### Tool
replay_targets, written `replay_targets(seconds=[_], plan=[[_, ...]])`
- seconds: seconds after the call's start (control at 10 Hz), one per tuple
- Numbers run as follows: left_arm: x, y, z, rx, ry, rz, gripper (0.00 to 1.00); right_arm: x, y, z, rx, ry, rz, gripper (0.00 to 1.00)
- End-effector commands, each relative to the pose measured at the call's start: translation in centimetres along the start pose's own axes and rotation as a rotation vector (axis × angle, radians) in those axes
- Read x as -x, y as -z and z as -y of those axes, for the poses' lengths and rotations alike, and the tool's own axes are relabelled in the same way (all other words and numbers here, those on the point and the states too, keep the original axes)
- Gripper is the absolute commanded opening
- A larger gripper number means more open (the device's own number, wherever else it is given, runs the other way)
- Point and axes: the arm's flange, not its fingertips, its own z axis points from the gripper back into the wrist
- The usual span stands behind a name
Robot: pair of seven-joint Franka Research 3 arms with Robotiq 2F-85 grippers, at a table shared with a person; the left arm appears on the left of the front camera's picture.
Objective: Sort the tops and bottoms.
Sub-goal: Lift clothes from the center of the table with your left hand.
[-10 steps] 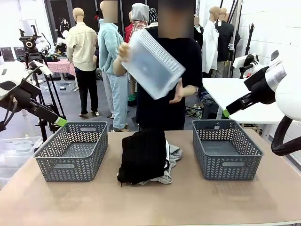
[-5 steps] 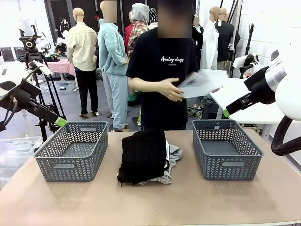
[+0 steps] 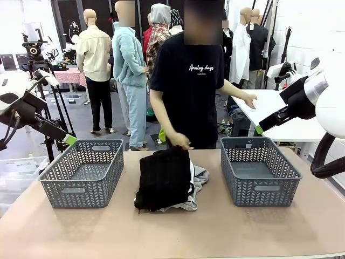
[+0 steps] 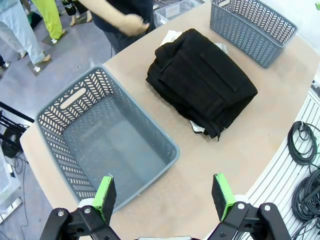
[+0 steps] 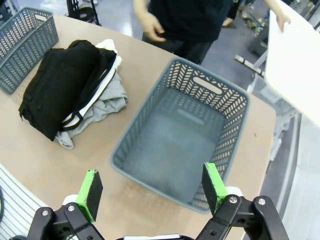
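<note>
Front view, progress: nothing sorted yet, judging by the layout; left basket (image 3: pixel 81 190) and right basket (image 3: pixel 264 190) both hold nothing; all sorting remains
Front view, clothes pile (image 3: pixel 164 181): on the table (image 3: pixel 215 232) between the two baskets, touching neither; person's hand (image 3: pixel 181 142) just beyond its far edge
Front view, axis: folded black garment (image 3: pixel 161 175) on top; long axis runs from near edge to far edge of table, slightly slanted
Front view, pincers: left pincer (image 3: pixel 68 139) and right pincer (image 3: pixel 259 129) raised above the baskets
Left wrist view, left pincer (image 4: pixel 164 194): jaws spread fully, gripping nothing; above near rim of left basket (image 4: pixel 60 150)
Left wrist view, axis: black garment (image 4: pixel 200 82) lies diagonally, upper left to lower right
Right wrist view, right pincer (image 5: pixel 151 189): jaws spread fully, gripping nothing; above right basket (image 5: pixel 220 95)
Right wrist view, pile: grey garment (image 5: pixel 107 102) protrudes from under black garment (image 5: pixel 65 85), toward the right basket
</note>
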Motion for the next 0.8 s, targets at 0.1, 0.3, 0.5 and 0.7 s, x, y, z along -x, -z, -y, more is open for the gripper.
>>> replay_targets(seconds=[0.1, 0.3, 0.5, 0.7], plan=[[0.05, -0.06, -0.10, 0.005, -0.003, 0.004, 1.00, 0.04, -0.03, 0.06, -0.002, -0.002, -0.001, 1.00], [0.05, -0.06, -0.10, 0.005, -0.003, 0.004, 1.00, 0.04, -0.03, 0.06, -0.002, -0.002, -0.001, 1.00], [0.05, -0.06, -0.10, 0.005, -0.003, 0.004, 1.00, 0.04, -0.03, 0.06, -0.002, -0.002, -0.001, 1.00], [0.05, -0.06, -0.10, 0.005, -0.003, 0.004, 1.00, 0.04, -0.03, 0.06, -0.002, -0.002, -0.001, 1.00]])
